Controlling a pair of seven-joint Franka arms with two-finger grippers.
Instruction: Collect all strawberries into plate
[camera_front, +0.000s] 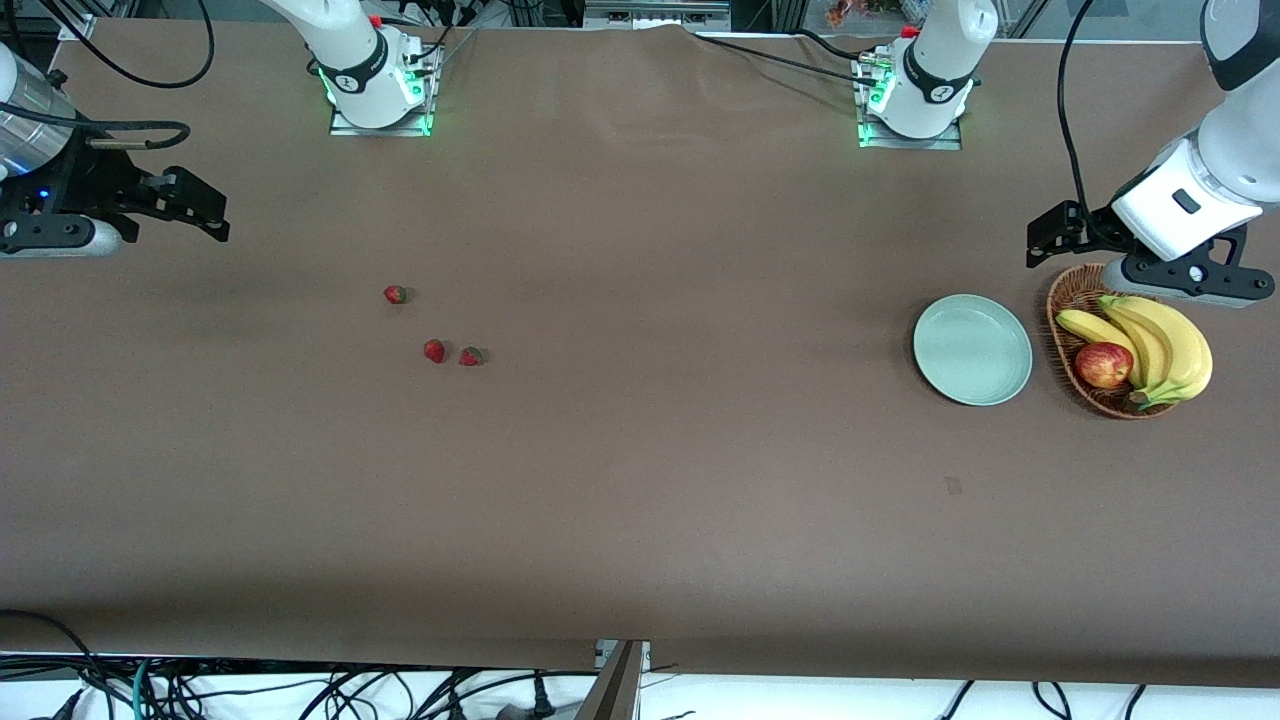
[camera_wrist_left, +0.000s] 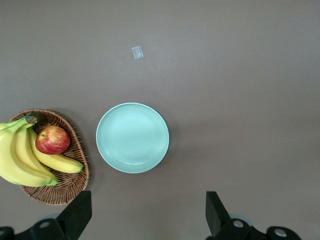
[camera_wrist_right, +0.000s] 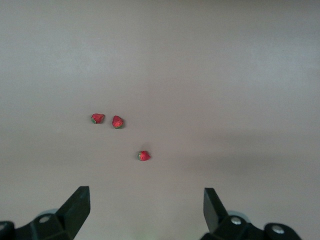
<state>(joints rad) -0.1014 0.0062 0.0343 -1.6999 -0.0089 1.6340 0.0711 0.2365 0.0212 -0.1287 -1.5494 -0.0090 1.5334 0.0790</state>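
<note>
Three tiny red strawberries (camera_front: 434, 350) with dark green caps lie on the brown table (camera_front: 640, 480) toward the right arm's end, two nearly touching, one slightly farther from the front camera. The round, shallow, pale mint-green plate (camera_front: 972, 349) sits bare beside a brown wicker basket (camera_front: 1068, 300) (bananas (camera_front: 1165, 345) and a red-yellow apple (camera_front: 1103, 364) inside). Right gripper (camera_wrist_right: 145, 202) hangs over bare table, fingers spread; left gripper (camera_wrist_left: 149, 207) spread too, partly covering the basket's rim

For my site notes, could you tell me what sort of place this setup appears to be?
Most likely a robotics lab bench rather than a kitchen. Two arm bases are bolted along a brown-covered table, loose cables run along its edges, and the only props are three strawberries, a plate and a fruit basket.
</note>
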